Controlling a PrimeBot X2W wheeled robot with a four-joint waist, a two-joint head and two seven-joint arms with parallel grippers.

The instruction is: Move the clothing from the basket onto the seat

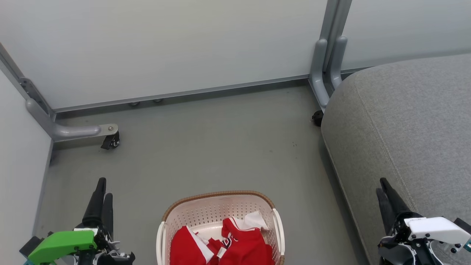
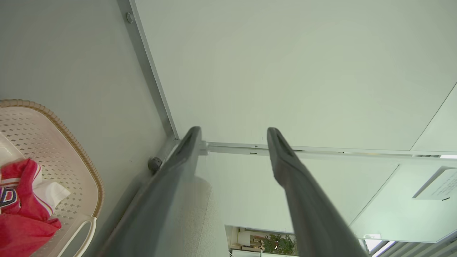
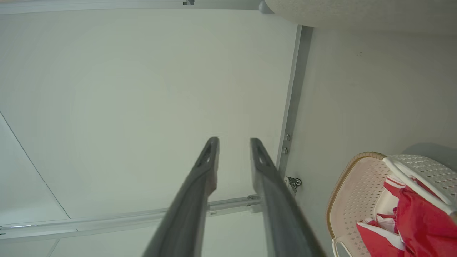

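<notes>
Task unstarted: all the clothing (image 1: 228,243) lay in the basket (image 1: 217,194), lower centre; none was on the seat (image 1: 404,121). The left pincer (image 1: 104,187) gaped wide and the right pincer (image 1: 381,185) stood narrowly parted, both empty.

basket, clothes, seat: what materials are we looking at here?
Basket: looks like moulded white plastic, smooth, with rows of small holes. Its brown rim looks woven, but may be only moulded texture. Clothing: soft red fabric with white trim, crumpled and folded on itself. Seat: matte grey woven upholstery with a stitched seam.
</notes>
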